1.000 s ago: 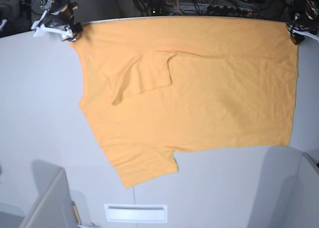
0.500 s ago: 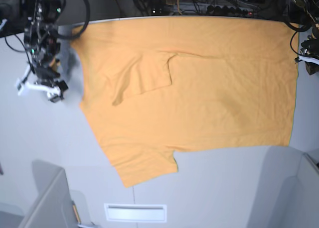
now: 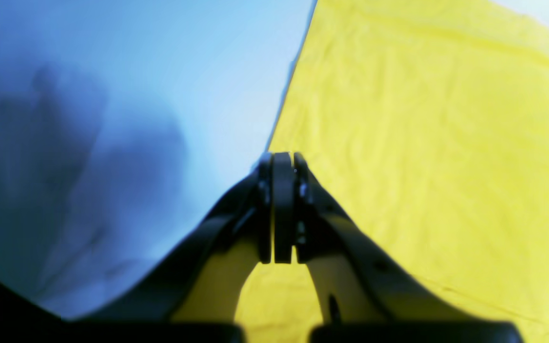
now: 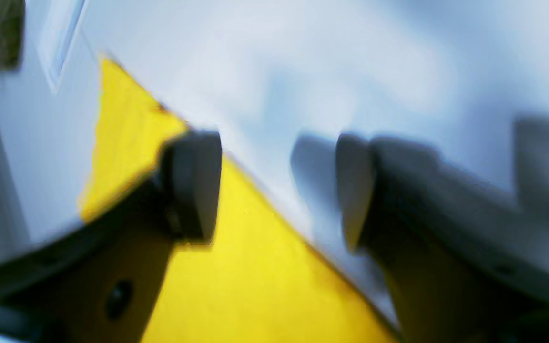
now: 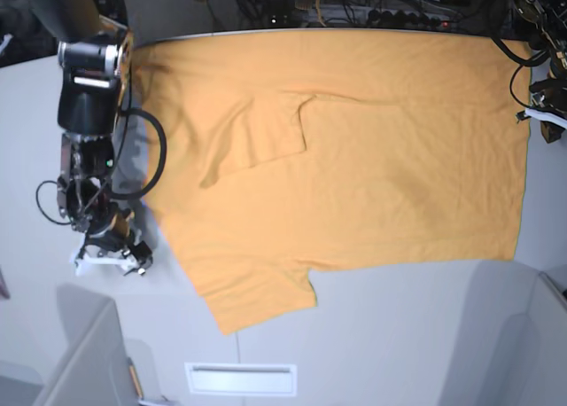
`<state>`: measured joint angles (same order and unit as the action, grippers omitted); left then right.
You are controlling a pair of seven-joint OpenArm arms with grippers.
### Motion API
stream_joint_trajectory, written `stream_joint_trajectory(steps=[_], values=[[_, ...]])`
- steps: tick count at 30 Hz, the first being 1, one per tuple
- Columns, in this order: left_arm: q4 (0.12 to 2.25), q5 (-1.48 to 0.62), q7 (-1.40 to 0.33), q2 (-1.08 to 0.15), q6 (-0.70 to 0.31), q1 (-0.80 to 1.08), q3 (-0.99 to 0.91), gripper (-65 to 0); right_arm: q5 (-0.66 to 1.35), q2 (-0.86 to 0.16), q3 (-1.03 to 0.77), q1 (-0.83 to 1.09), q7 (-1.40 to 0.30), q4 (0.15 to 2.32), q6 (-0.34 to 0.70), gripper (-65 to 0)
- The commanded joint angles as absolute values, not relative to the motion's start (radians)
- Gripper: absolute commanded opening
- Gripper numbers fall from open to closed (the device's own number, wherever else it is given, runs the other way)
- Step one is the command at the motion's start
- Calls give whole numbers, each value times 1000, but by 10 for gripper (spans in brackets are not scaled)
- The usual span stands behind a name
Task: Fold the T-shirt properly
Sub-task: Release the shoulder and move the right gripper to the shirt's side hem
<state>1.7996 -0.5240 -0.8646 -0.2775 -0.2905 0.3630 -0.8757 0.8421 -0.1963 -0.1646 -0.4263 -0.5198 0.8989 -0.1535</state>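
Observation:
The orange-yellow T-shirt (image 5: 354, 175) lies spread flat on the white table (image 5: 399, 335). One sleeve (image 5: 266, 136) is folded onto the body, and the other (image 5: 257, 291) sticks out toward the front. My right gripper (image 5: 111, 257) is low over the table just off the shirt's left edge. In the right wrist view it (image 4: 274, 190) is open and empty, with the shirt (image 4: 236, 267) under one finger. My left gripper (image 5: 542, 118) is at the shirt's right edge. In the left wrist view it (image 3: 281, 159) is shut and holds nothing, above the shirt's edge (image 3: 422, 143).
A white slotted plate (image 5: 241, 379) sits at the table's front edge. Grey panels stand at the front left (image 5: 84, 353) and front right (image 5: 514, 326). Cables and equipment (image 5: 399, 7) run along the back behind the shirt.
Both grippers have left the shirt's far corners. The right arm has swept down the shirt's left side toward the front. The left arm has moved a little forward along the right edge.

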Motion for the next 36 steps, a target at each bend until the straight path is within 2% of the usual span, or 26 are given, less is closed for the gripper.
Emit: stream_joint_trajectory(steps=[1, 4, 8, 12, 22, 30, 33, 36], values=[[1813, -532, -843, -298, -291, 360, -881, -650, 843, -200, -166, -504, -509, 826, -116, -291], [1813, -532, -843, -300, -291, 360, -881, -650, 842, -208, -163, -656, -467, 504, -19, -291], [1813, -532, -843, -300, -291, 360, -881, -650, 786, -205, -85, -760, -401, 305, 90, -293], [1813, -532, -843, -300, -291, 360, -881, -650, 740, -171, 30, -797, -406, 282, 96, -294], [1813, -532, -843, -300, -291, 360, -883, -650, 728, -114, 47, -799, -403, 282, 101, -294], [1788, -532, -843, -302, -291, 363, -883, -650, 644, -93, 77, -800, -363, 283, 101, -297], [1751, -532, -840, -305, -291, 363, -883, -650, 639, -97, 81, -796, -340, 282, 101, -347], [1701, -532, -840, -328, -291, 360, -883, -650, 639, -110, 81, -794, -340, 282, 101, -468]])
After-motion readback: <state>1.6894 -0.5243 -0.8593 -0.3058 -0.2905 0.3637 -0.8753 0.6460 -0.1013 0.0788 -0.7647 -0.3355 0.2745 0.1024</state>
